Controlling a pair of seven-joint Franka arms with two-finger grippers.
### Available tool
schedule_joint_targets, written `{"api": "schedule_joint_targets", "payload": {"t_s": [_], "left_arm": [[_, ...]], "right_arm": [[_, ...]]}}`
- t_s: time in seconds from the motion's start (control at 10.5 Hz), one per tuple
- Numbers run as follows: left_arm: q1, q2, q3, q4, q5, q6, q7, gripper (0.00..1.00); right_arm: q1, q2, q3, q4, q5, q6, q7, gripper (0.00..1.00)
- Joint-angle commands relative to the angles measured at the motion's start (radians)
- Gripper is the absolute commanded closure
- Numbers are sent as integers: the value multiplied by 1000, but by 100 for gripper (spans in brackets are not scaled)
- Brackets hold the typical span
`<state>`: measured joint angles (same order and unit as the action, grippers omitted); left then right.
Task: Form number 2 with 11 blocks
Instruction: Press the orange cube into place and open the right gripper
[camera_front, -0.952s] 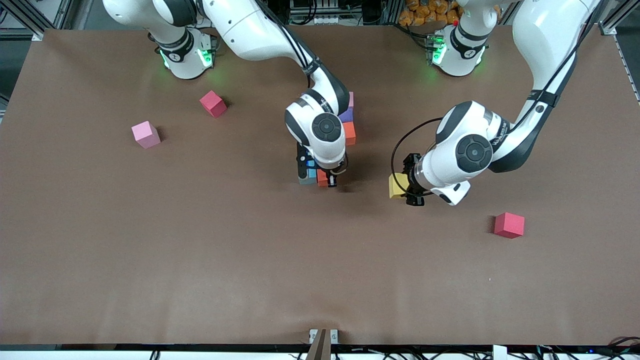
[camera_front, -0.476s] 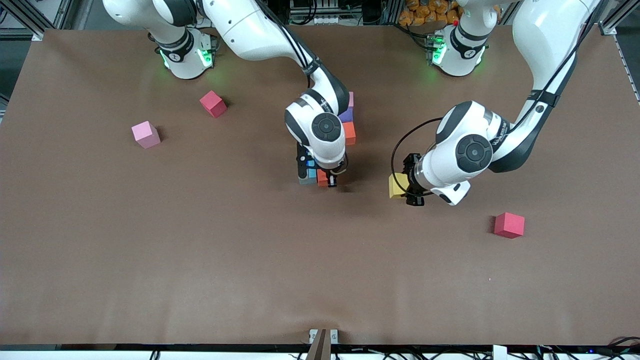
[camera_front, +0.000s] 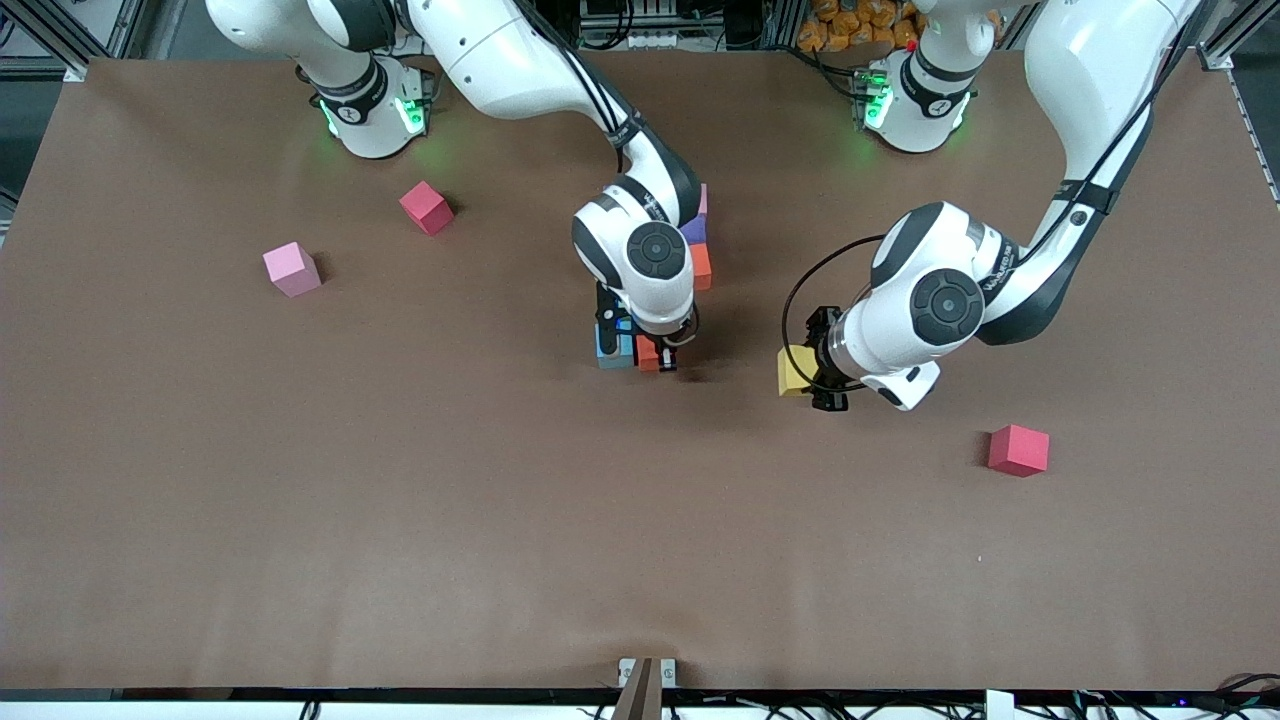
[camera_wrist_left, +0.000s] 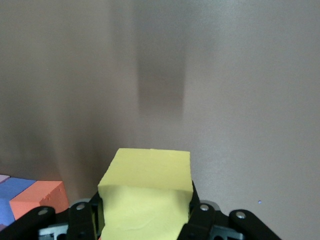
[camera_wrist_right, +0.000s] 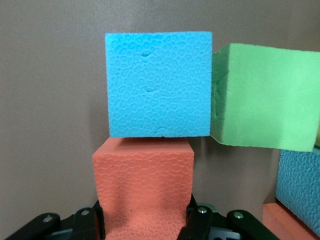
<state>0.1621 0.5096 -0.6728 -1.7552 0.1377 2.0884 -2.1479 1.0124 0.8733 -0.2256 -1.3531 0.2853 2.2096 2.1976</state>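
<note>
Right gripper (camera_front: 657, 362) clamps an orange block (camera_wrist_right: 143, 187), set against the sky-blue block (camera_wrist_right: 159, 84) beside the green one (camera_wrist_right: 265, 97), mid-tabletop in my half-built number 2 (camera_front: 665, 290). Left gripper (camera_front: 815, 380) grips a yellow block (camera_wrist_left: 146, 192), waiting nearby. Risk I see: releasing skewed nudges neighbours, breaking rows.

Both grippers, right gripper (camera_front: 655, 362) and left gripper (camera_front: 818, 375), seemingly clamped.
</note>
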Motion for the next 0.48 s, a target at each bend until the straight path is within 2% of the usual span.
{"api": "schedule_joint_targets", "payload": {"t_s": [0.0,0.38], "left_arm": [[13,-25,-7,-20,-23,-8,19,62],[13,-25,-7,-20,-23,-8,19,62]], "right_arm": [[21,-25,-4,-50,-14,13,27,100],[31,-43,-6,-95,-14,22,19,100]]}}
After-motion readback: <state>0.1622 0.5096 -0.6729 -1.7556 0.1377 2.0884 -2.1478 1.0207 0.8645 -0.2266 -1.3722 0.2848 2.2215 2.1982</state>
